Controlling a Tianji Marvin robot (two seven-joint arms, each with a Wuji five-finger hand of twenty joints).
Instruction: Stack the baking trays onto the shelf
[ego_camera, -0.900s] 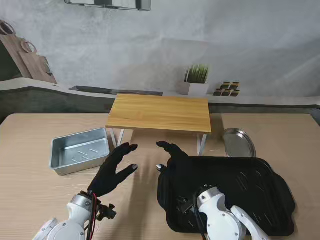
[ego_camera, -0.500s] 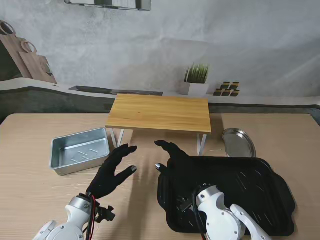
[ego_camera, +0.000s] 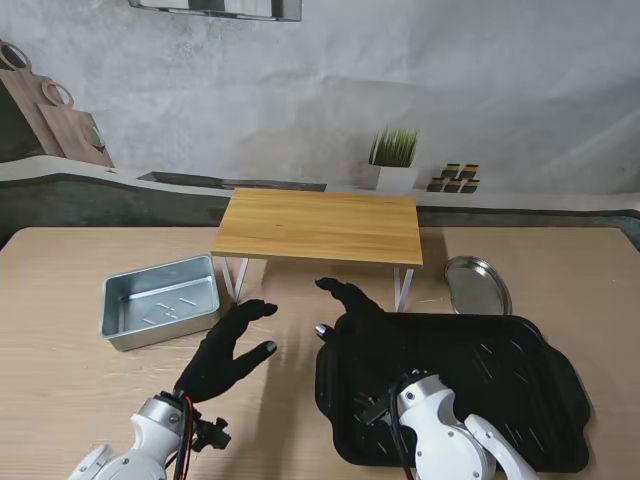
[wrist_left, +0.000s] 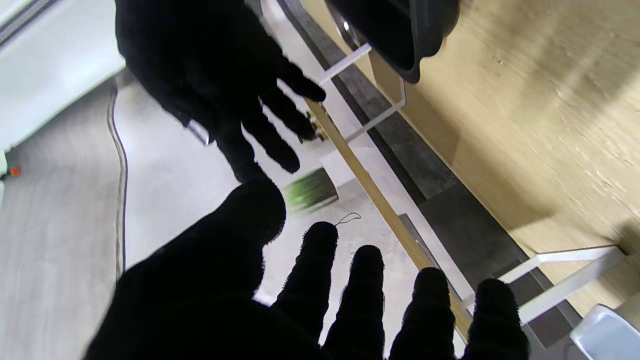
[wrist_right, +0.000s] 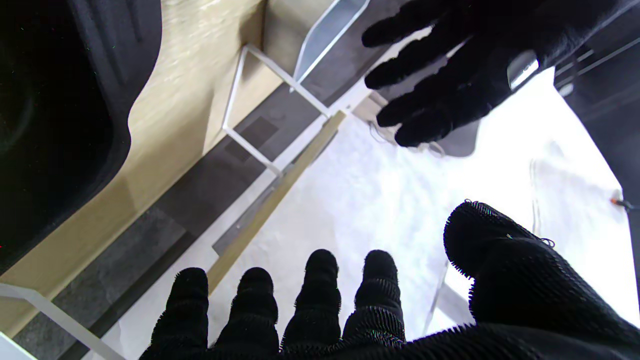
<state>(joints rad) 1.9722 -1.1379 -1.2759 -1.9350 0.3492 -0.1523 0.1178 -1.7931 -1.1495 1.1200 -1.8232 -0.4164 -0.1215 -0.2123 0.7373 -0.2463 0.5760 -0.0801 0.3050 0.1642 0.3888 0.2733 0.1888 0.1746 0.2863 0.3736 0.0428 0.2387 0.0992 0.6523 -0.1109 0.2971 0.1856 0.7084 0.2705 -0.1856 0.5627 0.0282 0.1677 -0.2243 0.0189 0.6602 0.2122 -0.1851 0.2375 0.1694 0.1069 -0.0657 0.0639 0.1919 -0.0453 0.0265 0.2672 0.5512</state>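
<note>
I am seeing both black-gloved hands with fingers spread, holding nothing: the left hand (ego_camera: 228, 348) near the table centre, the right hand (ego_camera: 352, 312) over the near-left corner of the large black plastic baking tray (ego_camera: 500, 380). The wooden shelf on white legs (ego_camera: 320, 226) is standing farther from me. The rectangular silver metal tray (ego_camera: 160, 300) is lying at left, the round silver plate (ego_camera: 477, 284) at right.

A potted plant (ego_camera: 394, 158) (green, white pot) beside small dark blocks (ego_camera: 454, 178).

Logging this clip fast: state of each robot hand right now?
Left robot hand: open, holding nothing.
Right robot hand: open, holding nothing, over the black tray edge.
</note>
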